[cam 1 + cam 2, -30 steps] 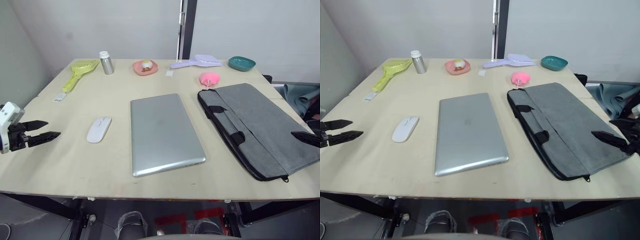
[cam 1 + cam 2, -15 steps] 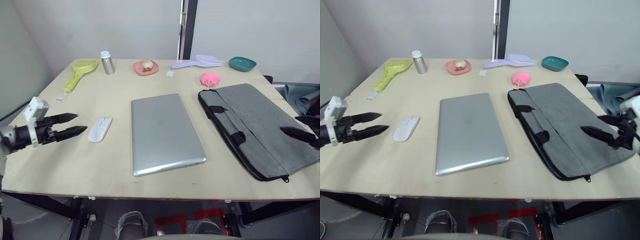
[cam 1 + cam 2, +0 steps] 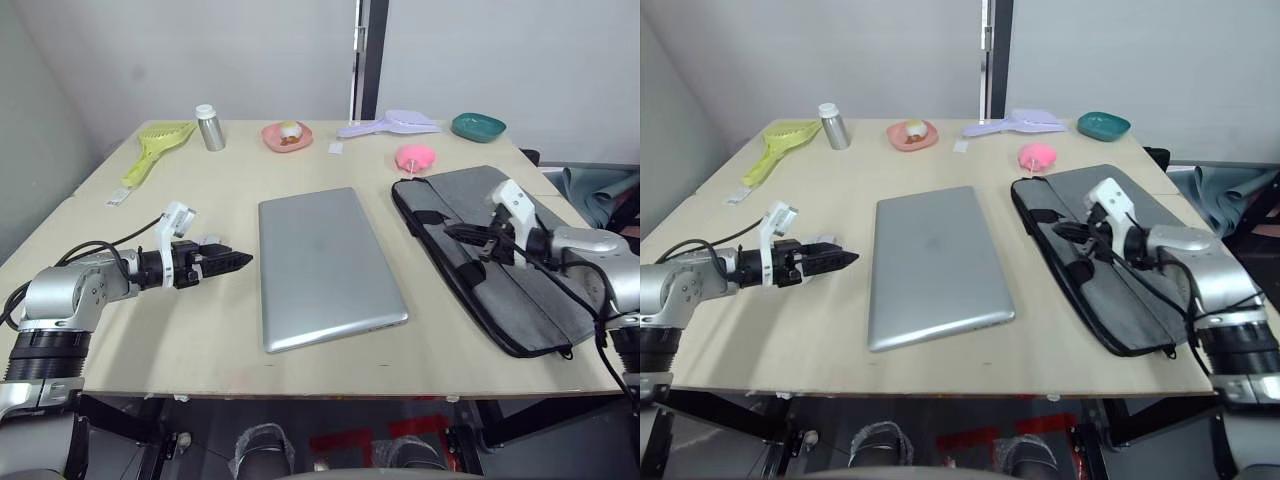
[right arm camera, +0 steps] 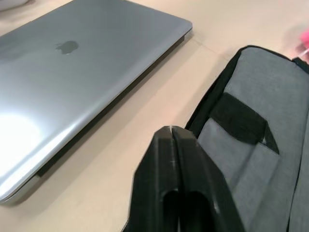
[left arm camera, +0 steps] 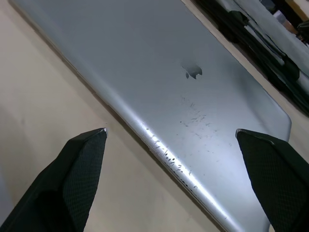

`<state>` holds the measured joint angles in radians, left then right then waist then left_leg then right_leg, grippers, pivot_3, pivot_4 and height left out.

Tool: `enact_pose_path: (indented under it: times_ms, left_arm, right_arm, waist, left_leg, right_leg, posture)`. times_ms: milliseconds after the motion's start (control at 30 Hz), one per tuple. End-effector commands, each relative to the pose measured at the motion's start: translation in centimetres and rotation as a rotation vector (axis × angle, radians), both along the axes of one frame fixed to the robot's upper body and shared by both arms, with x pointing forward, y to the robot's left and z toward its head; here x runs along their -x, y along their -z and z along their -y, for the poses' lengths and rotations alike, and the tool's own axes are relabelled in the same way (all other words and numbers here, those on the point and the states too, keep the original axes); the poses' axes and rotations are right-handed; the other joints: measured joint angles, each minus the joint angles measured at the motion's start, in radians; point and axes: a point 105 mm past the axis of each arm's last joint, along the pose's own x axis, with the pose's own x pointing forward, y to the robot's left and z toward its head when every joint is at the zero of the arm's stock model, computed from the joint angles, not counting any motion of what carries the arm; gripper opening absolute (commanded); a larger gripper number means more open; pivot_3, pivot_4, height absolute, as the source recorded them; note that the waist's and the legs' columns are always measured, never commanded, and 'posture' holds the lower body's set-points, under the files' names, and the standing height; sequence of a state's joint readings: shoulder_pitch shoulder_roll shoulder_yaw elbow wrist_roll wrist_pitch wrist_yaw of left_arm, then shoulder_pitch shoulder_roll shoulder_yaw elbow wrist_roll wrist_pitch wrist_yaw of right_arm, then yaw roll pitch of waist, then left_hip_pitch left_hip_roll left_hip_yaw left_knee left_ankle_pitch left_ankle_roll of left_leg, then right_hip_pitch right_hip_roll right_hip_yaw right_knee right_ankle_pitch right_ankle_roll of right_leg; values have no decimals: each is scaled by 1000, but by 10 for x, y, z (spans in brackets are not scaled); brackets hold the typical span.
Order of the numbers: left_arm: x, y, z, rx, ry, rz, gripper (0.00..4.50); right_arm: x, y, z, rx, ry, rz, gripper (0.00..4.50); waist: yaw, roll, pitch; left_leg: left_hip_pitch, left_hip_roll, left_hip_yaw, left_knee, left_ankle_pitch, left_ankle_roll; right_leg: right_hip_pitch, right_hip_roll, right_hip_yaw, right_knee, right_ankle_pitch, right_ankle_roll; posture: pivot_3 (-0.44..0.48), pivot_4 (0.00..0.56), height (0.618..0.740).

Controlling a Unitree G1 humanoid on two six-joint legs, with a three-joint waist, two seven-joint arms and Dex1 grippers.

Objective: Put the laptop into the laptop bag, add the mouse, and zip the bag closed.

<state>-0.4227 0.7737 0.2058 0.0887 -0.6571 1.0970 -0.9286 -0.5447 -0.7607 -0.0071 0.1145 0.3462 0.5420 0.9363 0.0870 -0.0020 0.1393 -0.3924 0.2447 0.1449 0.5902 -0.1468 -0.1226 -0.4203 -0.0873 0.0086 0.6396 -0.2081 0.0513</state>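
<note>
Silver-grey flat metal laptop (image 3: pixel 328 265) lying mid-frame, still outside big grey fabric laptop bag (image 3: pixel 530 270) at right. Left gripper (image 3: pixel 238 262) hovering spread apart beside it; right gripper (image 3: pixel 452 232) pinched together over bag. Probably bringing both grippers to laptop's sides next.

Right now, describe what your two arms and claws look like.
Both arms are silver-grey metal with loose black cables running along them. Each wrist carries a white block behind black hardware. The left claw and right claw each have two black tapered fingers; the left's fingers show a fine dotted texture on their pads.
</note>
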Motion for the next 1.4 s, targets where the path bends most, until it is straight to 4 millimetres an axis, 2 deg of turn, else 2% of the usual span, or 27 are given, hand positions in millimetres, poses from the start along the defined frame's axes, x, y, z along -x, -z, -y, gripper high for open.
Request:
enact_pose_path:
  times_ms: [33, 133, 267, 433, 567, 700, 833, 967, 1133, 1400]
  left_arm:
    - [4, 3, 3, 23, -27, -67, 4500]
    - [4, 13, -5, 33, -94, -133, 4500]
    - [2, 22, -1, 43, -118, -178, 4500]
    - [-6, 36, 5, 77, -147, -224, 4500]
    - [-14, 39, 13, 148, -162, -257, 4500]
    - [-19, 55, 23, 186, -162, -337, 4500]
    - [-6, 75, 29, 119, -104, -399, 4500]
    - [-3, 81, 32, 128, -92, -427, 4500]
    - [-7, 73, 39, 174, -74, -417, 4500]
    - [-12, 54, 56, 297, -20, -381, 4500]
  right_arm:
    - [-13, 11, -27, 88, -78, 31, 15]
    - [-27, 28, -45, 167, -96, 48, 15]
    - [-56, 46, -59, 282, -32, 106, 15]
    - [-67, 62, -75, 338, -48, 107, 15]
    - [-65, 70, -85, 350, -96, 99, 15]
    - [-58, 70, -101, 280, -148, 75, 15]
    - [-55, 61, -111, 200, -167, 72, 15]
    - [-49, 51, -119, 125, -190, 62, 15]
    - [-37, 38, -134, 50, -252, 64, 15]
    - [-29, 47, -126, 118, -258, 37, 15]
  waist:
    - [-1, 0, 0]
    - [-3, 0, 0]
    - [-4, 0, 0]
    - [9, 0, 0]
    - [10, 0, -1]
    - [6, 1, -1]
    - [1, 3, -5]
    - [-5, 8, -8]
    - [-7, 12, -10]
    - [17, 14, -12]
  left_leg:
    - [0, 0, 0, 0, 0, 0]
    - [-1, 1, -2, 0, 0, 0]
    - [-8, 0, -3, 3, 0, 0]
    - [-8, -1, -4, 3, 0, 0]
    - [-6, -2, -5, 4, 0, 0]
    - [-4, -2, -5, 5, 1, 0]
    - [-3, -2, -5, 4, 1, 0]
    - [-4, -2, -4, 3, 1, 0]
    - [-3, -2, -4, 1, 1, 1]
    - [-6, -5, -4, 0, 0, 2]
  right_leg:
    - [0, 0, -1, 0, 0, 0]
    - [-1, 1, -2, 1, 0, -1]
    - [-4, 0, -4, 1, 0, -2]
    - [-3, -2, -5, 1, 0, -2]
    - [2, -4, -7, 2, 0, -2]
    - [4, -5, -7, 3, 0, -2]
    - [4, -5, -7, 3, -1, -2]
    - [4, -5, -7, 0, -1, -2]
    - [4, -5, -7, -1, -1, -2]
    - [8, -9, -9, -9, -1, -2]
  posture:
    - [0, 150, 740]
    - [0, 150, 740]
    - [0, 150, 740]
    - [0, 150, 740]
    - [0, 150, 740]
    - [0, 150, 740]
    - [0, 150, 740]
    - [0, 150, 740]
    - [0, 150, 740]
    - [0, 150, 740]
